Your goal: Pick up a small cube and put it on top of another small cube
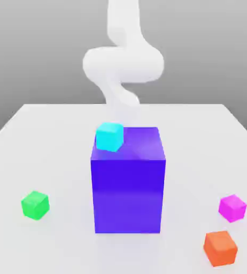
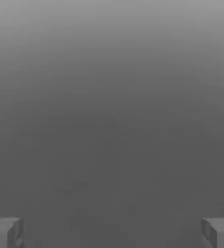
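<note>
While the fingers (image 2: pixel 112 232) are standing fully apart and holding nothing, I'm judging the small cube (image 1: pixel 232 207), lying on the bench (image 1: pixel 56 139) well away from them, light, rigid, slick; I'm planning to pinch opposite flat faces.

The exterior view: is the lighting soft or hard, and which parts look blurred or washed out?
Exterior view: soft, even light; faint shadows under the big glossy blue-violet block and small magenta-pink cube; the white robot arm looks blurred and overexposed against the grey backdrop. Hand view: smooth grey gradient, no shadows or glare; the grey fingertips stand wide apart.
</note>
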Robot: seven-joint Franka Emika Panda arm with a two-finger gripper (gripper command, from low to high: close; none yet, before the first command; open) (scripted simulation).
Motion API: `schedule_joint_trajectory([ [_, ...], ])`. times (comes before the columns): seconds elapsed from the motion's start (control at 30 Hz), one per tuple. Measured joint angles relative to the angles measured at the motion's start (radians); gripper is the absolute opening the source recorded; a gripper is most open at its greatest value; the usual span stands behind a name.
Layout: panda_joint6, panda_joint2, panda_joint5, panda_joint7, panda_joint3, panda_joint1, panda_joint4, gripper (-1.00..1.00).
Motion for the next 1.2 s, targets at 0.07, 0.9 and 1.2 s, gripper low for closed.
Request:
schedule_joint_trajectory([
  [0.07, 0.039, 0.076, 0.008, 0.022, 0.037, 0.019, -0.026, 0.00],
  [0.9, 0.519, 0.997, -0.311, 0.538, 0.254, 0.378, -0.267, 0.00],
  [1.2, 0.600, 1.100, -0.385, 0.597, 0.149, 0.467, -0.243, -1.00],
])
